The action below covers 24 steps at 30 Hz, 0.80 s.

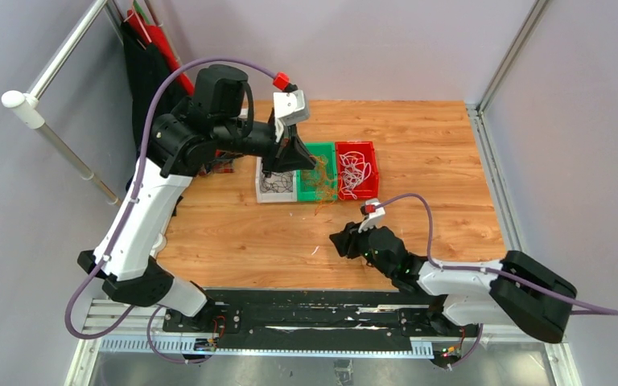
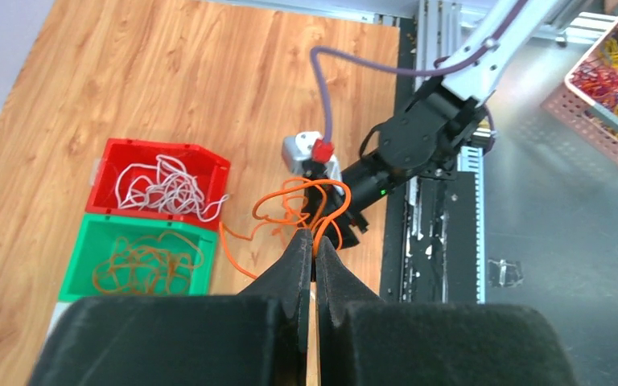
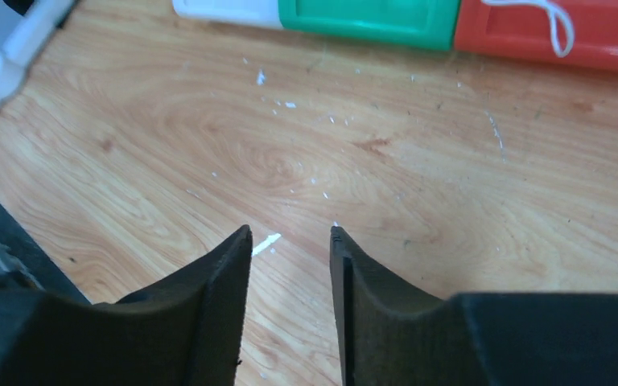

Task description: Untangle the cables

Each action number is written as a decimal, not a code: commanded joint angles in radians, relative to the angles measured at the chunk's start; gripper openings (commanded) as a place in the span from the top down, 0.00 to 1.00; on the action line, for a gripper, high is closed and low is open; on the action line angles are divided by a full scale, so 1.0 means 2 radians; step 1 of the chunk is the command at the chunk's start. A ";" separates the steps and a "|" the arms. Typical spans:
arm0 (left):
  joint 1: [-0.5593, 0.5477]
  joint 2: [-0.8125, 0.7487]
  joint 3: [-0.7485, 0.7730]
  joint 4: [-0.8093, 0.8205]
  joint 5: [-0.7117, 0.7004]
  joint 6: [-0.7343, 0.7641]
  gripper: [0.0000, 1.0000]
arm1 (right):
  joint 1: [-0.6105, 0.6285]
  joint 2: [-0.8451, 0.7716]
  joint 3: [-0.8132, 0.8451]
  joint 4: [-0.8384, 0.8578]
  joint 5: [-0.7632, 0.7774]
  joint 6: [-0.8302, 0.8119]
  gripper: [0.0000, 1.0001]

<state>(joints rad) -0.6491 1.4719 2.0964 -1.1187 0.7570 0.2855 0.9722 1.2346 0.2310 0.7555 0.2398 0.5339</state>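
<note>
My left gripper is raised above the bins and shut on a tangled orange cable that hangs over the green bin and the table in front of it. In the left wrist view the fingers pinch the orange cable. The green bin holds more orange-brown cables. The red bin holds white cables, also seen in the left wrist view. My right gripper is open and empty, low over bare wood.
A white bin with dark cables stands left of the green one. Bin fronts line the top of the right wrist view. A black cloth hangs at back left. A pink basket of coloured cables sits off the table.
</note>
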 commanded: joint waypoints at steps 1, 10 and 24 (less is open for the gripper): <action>0.004 0.011 -0.004 -0.005 -0.031 0.029 1.00 | 0.005 -0.061 0.024 -0.058 0.025 -0.022 0.55; 0.014 0.075 -0.013 0.009 -0.108 0.085 1.00 | 0.004 -0.183 0.072 -0.206 0.104 -0.063 0.36; 0.059 0.212 -0.083 0.229 -0.224 0.068 1.00 | 0.004 -0.267 0.085 -0.354 0.168 -0.055 0.28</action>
<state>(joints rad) -0.5339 1.8694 1.9820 -0.8371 0.3943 0.4263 0.9726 0.7242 0.3721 0.1425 0.5175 0.4290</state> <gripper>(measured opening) 0.019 0.720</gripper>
